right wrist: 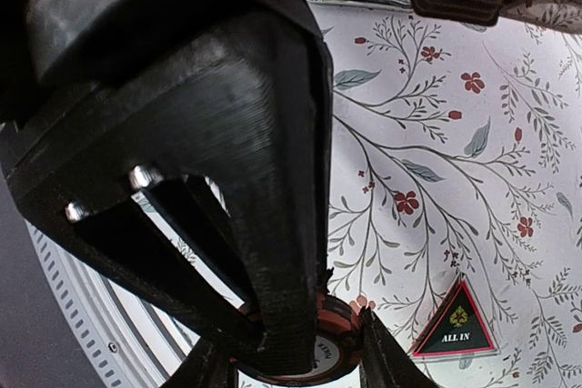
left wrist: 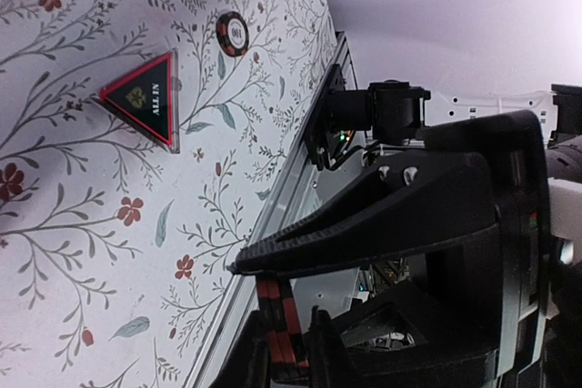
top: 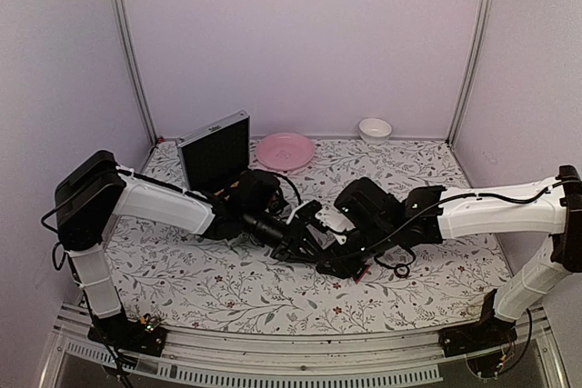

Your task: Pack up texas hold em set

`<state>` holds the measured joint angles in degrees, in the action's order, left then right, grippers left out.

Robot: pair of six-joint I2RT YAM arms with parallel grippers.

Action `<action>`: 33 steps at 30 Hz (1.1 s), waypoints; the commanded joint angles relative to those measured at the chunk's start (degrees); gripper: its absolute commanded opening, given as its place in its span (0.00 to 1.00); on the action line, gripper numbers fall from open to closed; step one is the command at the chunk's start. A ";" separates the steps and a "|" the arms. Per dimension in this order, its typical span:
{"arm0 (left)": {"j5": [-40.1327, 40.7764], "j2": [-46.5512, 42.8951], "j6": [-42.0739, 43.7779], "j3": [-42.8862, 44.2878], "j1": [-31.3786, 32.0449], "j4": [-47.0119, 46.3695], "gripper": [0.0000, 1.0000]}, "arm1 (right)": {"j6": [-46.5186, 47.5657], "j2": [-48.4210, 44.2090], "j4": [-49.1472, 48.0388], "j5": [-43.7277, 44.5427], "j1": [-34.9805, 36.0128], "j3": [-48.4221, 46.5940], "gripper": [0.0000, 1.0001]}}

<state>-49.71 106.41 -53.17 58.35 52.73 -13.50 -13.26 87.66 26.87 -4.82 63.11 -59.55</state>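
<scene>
While the open case [top: 215, 147] waits at the table's [top: 182, 288] back left, pieces lie outside it, so packing is far from done. Low over mid-table, the left arm [top: 164, 202] and the right arm [top: 491, 211] meet. Now the right pincer [right wrist: 323, 343] pinches a chip stack [right wrist: 338, 352]; the left pincer [top: 307, 235], I can't tell its gap. A triangle [right wrist: 455, 324] and a lone chip [left wrist: 233, 34] lie loose.

case [top: 216, 150]: silver frame, black lining; open, lid upright, far left of the table.
chip stack [right wrist: 329, 344]: short, red and dark; gripped near the table's middle.
triangle [left wrist: 141, 97]: black, red-edged, reads "ALL IN"; flat, near side.
single chip [left wrist: 233, 34]: dark and red; flat, near the triangle, not touching.
</scene>
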 commanded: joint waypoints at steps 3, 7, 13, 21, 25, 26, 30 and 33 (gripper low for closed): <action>-1.51 1.33 2.10 1.41 1.13 0.85 0.04 | 0.76 0.85 -1.82 -0.33 0.30 -0.38 0.32; -1.49 1.43 1.91 1.66 1.06 0.84 0.00 | 1.16 0.85 -1.85 0.20 0.33 -0.47 0.33; 2.43 -0.58 2.67 1.33 0.71 1.65 0.00 | 1.24 -0.24 -1.85 1.24 0.34 -0.21 0.54; 8.96 -6.21 8.76 0.22 -4.42 6.55 0.00 | 0.95 -5.98 -1.85 4.55 -0.34 0.44 0.74; 15.79 -9.70 21.12 2.63 -9.80 15.99 0.00 | 0.03 -10.57 -2.89 6.89 -4.66 2.59 0.75; 18.36 -10.41 25.67 4.26 -11.22 18.83 0.00 | -0.36 -11.75 -3.40 6.88 -6.34 3.43 0.74; 27.09 -10.88 40.97 10.44 -15.34 28.06 0.00 | -0.95 -14.71 -7.61 4.63 -13.27 8.04 0.74; 32.93 -8.82 49.67 15.27 -16.35 33.68 0.00 | -1.49 -15.35 -12.50 1.20 -18.00 12.14 0.75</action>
<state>-26.68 97.21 -20.60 68.36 37.34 9.74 -13.43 73.32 20.53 -0.54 49.58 -52.18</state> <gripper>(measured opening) 0.092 0.744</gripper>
